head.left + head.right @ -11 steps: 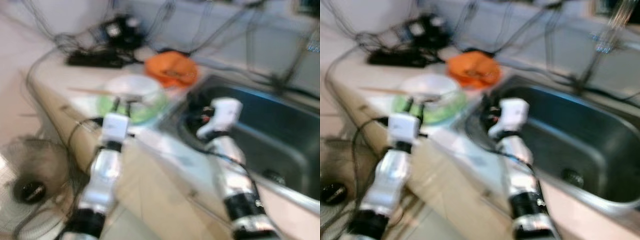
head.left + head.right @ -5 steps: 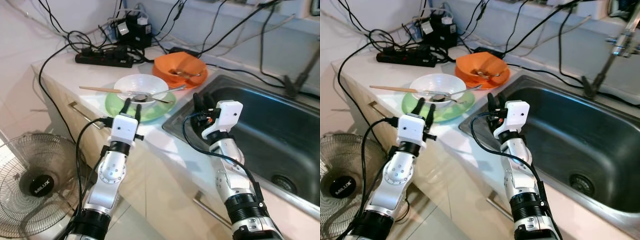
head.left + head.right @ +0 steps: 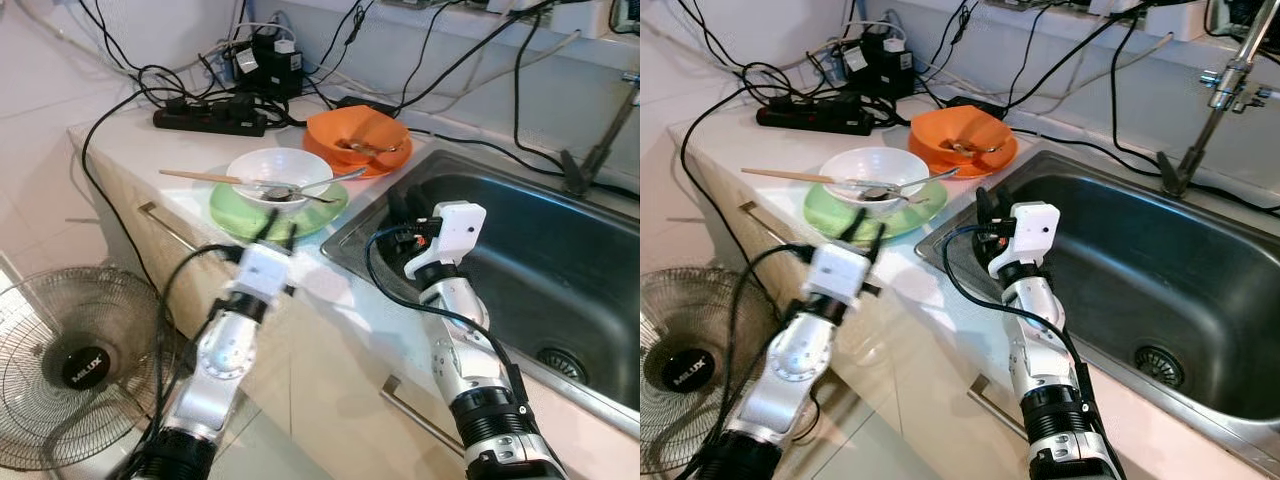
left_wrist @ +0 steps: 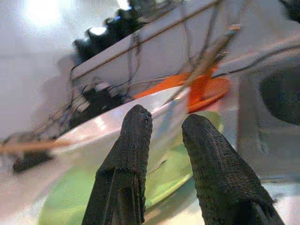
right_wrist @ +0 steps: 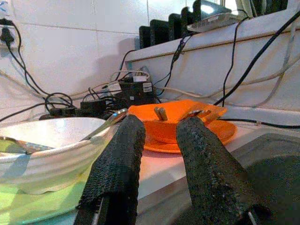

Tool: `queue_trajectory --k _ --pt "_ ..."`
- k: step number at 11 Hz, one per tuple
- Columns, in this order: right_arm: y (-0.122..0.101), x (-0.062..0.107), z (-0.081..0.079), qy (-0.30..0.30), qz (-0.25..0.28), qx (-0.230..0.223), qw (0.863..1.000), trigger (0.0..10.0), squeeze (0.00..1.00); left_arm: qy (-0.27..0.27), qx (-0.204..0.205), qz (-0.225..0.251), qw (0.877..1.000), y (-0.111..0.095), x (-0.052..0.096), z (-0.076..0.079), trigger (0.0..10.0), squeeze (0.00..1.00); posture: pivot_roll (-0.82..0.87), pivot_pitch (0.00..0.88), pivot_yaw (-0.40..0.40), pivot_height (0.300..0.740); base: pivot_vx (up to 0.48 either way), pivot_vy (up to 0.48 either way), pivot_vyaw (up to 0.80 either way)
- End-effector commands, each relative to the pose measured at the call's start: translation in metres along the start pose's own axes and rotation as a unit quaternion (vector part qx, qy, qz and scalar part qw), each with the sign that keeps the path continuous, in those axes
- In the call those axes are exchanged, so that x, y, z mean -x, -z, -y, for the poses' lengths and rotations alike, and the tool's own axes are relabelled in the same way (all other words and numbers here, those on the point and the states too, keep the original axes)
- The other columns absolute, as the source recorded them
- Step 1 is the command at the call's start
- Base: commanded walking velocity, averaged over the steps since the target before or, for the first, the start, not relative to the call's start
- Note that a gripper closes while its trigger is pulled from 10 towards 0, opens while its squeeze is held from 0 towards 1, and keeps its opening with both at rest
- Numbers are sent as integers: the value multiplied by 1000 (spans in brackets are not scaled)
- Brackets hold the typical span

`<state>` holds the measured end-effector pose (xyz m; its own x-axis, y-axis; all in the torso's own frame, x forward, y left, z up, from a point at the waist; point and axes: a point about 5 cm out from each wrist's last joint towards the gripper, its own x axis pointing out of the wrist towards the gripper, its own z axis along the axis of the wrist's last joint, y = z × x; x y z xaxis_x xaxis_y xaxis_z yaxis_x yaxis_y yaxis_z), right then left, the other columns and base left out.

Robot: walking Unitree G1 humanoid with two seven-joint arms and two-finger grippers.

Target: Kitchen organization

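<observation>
Left gripper (image 3: 279, 229), blurred, fingers slightly parted at the green plate's (image 3: 235, 208) 5 o'clock edge; right gripper (image 3: 983, 210), fingers parted, empty.

Your left claw (image 3: 864, 229) hangs over the front edge of the pale stone surface (image 3: 730, 140). Just ahead of it lies the round green plate (image 3: 830, 212) with the white ceramic bowl (image 3: 876, 166) on it; a metal spoon (image 3: 902, 186) rests in that bowl and a wooden-handled metal utensil lies across its rim. Your right claw (image 3: 983, 207) sits at the near left corner of the steel sink (image 3: 1160, 270). Beyond it stands the orange bowl (image 3: 962, 132) on its orange plate (image 3: 992, 160). Behind the white ceramic bowl, against the wall, lies the black power strip (image 3: 812, 118).
</observation>
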<state>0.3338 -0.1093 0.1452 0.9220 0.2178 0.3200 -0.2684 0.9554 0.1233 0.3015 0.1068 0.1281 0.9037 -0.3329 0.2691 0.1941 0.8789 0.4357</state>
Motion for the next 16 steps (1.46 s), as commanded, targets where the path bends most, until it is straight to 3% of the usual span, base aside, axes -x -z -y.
queue_trajectory --k 1,3,5,9,16 --pt "-1 -2 0 1 0 1 1000 10000 0 27 -37 8 999 -4 -7 3 10000 0 188 0 -20 740 0 0 0" --pt "0 -2 1 2 -1 2 1000 10000 0 29 -44 16 998 -7 -15 1 10000 0 187 0 -17 740 0 0 0" --pt "0 -2 1 4 -2 3 1000 10000 0 44 -86 36 995 -15 -23 -3 10000 0 185 0 -11 740 0 0 0" --pt "1 -3 -1 5 -1 3 1000 10000 0 102 -123 42 986 -19 -45 1 10000 0 176 0 6 740 0 0 0" --pt "3 -3 -2 9 -3 2 1000 10000 0 125 -148 43 980 -21 -63 -2 10000 0 175 0 13 740 0 0 0"
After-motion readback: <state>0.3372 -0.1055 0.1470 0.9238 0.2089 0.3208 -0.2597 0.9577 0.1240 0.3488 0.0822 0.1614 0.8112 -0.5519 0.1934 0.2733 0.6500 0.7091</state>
